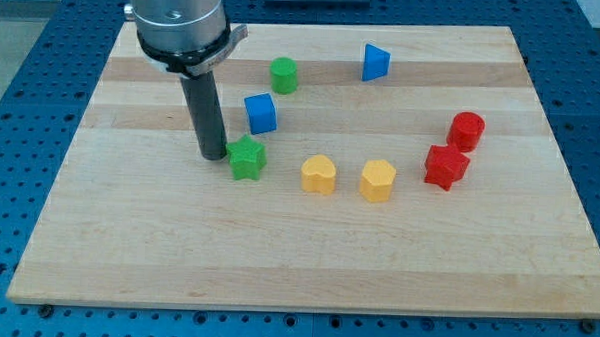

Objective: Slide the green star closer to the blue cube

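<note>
The green star (246, 159) lies left of the board's middle. The blue cube (260, 113) stands just above it toward the view's top, a small gap between them. My tip (213, 155) rests on the board at the star's left side, touching or nearly touching it. The dark rod rises from there to the grey arm body at the view's top left.
A green cylinder (283, 75) and a blue triangular block (376, 63) lie toward the view's top. A yellow heart-like block (319, 174) and a yellow hexagon (378, 180) lie right of the star. A red star (446, 167) and red cylinder (467, 129) lie at the right.
</note>
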`<state>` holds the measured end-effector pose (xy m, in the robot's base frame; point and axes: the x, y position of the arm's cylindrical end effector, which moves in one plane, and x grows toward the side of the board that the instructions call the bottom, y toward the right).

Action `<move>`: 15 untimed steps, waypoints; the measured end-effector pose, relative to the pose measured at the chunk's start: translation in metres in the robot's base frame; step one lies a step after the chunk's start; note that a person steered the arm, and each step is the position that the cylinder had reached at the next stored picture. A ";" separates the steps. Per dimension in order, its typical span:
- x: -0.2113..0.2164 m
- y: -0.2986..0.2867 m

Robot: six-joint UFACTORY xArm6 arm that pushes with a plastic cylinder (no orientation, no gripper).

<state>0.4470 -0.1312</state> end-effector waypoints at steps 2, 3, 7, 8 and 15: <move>0.013 0.057; 0.019 0.069; 0.022 0.130; 0.022 0.155; 0.054 0.145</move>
<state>0.5010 0.0138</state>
